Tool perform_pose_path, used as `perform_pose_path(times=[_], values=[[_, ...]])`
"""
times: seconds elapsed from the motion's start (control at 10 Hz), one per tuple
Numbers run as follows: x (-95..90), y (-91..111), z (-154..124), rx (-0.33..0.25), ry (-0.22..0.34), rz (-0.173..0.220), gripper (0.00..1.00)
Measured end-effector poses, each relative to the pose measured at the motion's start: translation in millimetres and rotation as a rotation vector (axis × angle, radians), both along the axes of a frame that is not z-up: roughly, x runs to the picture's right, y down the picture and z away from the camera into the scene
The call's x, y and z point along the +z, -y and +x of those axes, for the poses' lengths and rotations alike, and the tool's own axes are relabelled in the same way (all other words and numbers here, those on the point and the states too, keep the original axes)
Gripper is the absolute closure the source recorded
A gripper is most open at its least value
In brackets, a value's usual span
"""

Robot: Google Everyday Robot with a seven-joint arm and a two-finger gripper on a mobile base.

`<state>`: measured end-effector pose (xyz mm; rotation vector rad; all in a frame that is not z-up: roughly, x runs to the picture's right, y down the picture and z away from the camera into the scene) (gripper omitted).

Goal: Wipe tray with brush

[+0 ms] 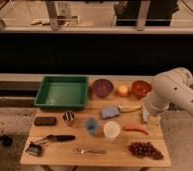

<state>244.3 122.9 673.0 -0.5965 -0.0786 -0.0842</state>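
- Finding the tray lying at ten o'clock on the pale wooden surface: green plastic, rectangular, with raised sloping sides.
- Spotting the brush resting at seven o'clock, well apart from the tray: slim black handle, greyish neck, small dark squarish head toward the near edge.
- Placing the pincer at three o'clock, hanging by the surface's right edge under a smooth, rounded white arm; failing to tell whether clenched or released.
- Losing the arm's upper part past the right border.
- Noting a round purple bowl and a round orange bowl sitting at twelve to one o'clock.
- Making out a dark wall band and a railing running behind, and speckled floor below.
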Motion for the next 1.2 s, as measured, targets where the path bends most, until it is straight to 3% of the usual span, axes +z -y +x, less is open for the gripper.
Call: perform_pose_path(times=[0.7, 1.2], values=[[-9.8, -17.2, -35.2, -0.065, 0.112, -0.021, 0.20], [-16.1, -32.9, -96.3, -0.131, 0.203, -0.035, 0.20]])
